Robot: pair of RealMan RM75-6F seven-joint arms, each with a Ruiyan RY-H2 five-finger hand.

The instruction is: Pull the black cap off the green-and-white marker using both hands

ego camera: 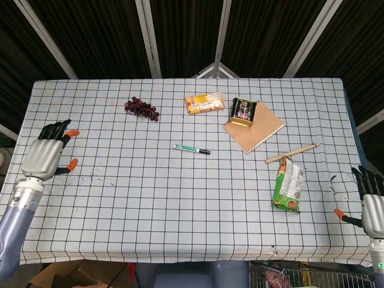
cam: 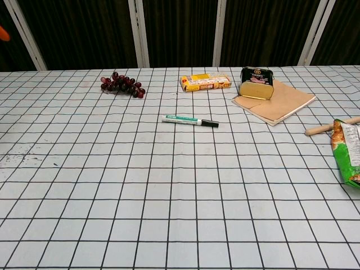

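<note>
The green-and-white marker (ego camera: pixel 191 149) lies flat near the table's middle, its black cap (ego camera: pixel 205 152) pointing right; the chest view shows the marker (cam: pixel 189 120) and the cap (cam: pixel 211 123) too. My left hand (ego camera: pixel 47 155) hovers over the table's left side, far from the marker, fingers stretched and apart, holding nothing. My right hand (ego camera: pixel 370 203) is at the table's right edge, fingers apart, empty. The chest view shows only an orange fingertip (cam: pixel 3 32) at its top left corner.
A bunch of dark grapes (ego camera: pixel 141 108), a yellow snack packet (ego camera: pixel 205 103), a tin (ego camera: pixel 243 111) and a brown notebook (ego camera: pixel 257 127) lie along the back. A wooden stick (ego camera: pixel 291 153) and a green snack bag (ego camera: pixel 288 185) lie at the right.
</note>
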